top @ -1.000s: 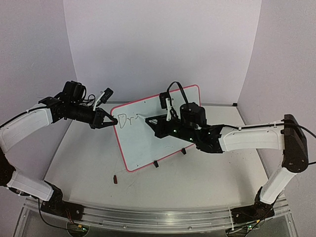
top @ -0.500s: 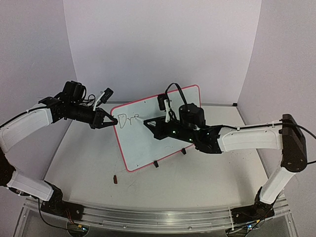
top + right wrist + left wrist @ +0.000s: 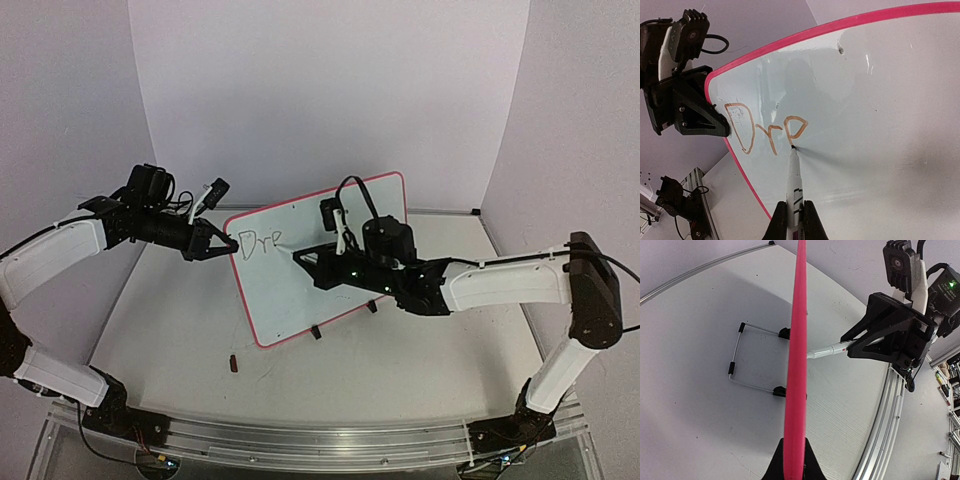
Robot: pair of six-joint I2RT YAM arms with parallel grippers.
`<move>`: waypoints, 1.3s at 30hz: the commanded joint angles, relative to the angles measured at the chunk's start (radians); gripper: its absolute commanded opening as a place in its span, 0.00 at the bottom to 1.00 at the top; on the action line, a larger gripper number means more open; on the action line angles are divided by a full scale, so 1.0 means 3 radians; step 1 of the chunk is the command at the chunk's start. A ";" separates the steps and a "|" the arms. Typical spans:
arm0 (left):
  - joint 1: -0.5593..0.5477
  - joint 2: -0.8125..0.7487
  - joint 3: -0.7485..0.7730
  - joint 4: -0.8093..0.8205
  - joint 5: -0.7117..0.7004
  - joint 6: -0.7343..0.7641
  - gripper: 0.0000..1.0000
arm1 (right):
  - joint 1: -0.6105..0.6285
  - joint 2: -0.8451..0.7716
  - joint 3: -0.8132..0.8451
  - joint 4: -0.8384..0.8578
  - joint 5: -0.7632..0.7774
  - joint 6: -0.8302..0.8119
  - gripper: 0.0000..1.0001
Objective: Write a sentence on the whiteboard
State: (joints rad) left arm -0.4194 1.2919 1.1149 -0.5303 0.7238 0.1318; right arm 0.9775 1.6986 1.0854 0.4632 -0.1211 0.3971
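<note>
Only the right wrist view reads the writing plainly: the sentence (image 3: 765, 131) so far is three brownish letters, "D", "r" and a looped third one, in the upper left corner of the whiteboard (image 3: 875, 125), with the marker (image 3: 794, 185) tip touching the glossy surface right under that third letter. From the top camera the same letters (image 3: 262, 240) are small, and the marker is hard to pick out. That view does show the whiteboard (image 3: 285, 295) standing tilted on the table (image 3: 170, 330) between the two arms. It also shows a small dark piece (image 3: 234, 363) lying apart on the table in front of the board's near corner. The left wrist view sees the board edge-on as a red strip (image 3: 797, 340) and reveals its back side: a wire stand (image 3: 735, 357) and the marker (image 3: 826, 350) meeting the board from the other side. The left gripper (image 3: 232, 243) is pinched on the board's left frame edge, its fingers closed around the red rim (image 3: 794, 462). The right gripper (image 3: 299, 256) is clamped on the marker barrel (image 3: 794, 222). Counted: two arms, two grippers, one whiteboard, one marker, three letters, one line of writing, and two black feet seen under the board's lower edge from above.
</note>
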 commanded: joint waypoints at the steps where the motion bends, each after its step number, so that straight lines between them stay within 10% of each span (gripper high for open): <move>1: -0.0024 0.0035 0.0042 -0.0020 0.0037 0.0103 0.00 | -0.0025 -0.0091 -0.0039 -0.0022 0.0236 -0.0041 0.00; 39: -0.0026 0.0035 0.0039 -0.0028 0.0031 0.0108 0.00 | -0.0174 -0.0166 -0.0016 0.0129 0.0091 -0.0127 0.00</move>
State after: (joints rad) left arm -0.4198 1.2942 1.1149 -0.5251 0.7315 0.1364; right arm 0.9316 1.6286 1.0447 0.4681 -0.0807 0.3603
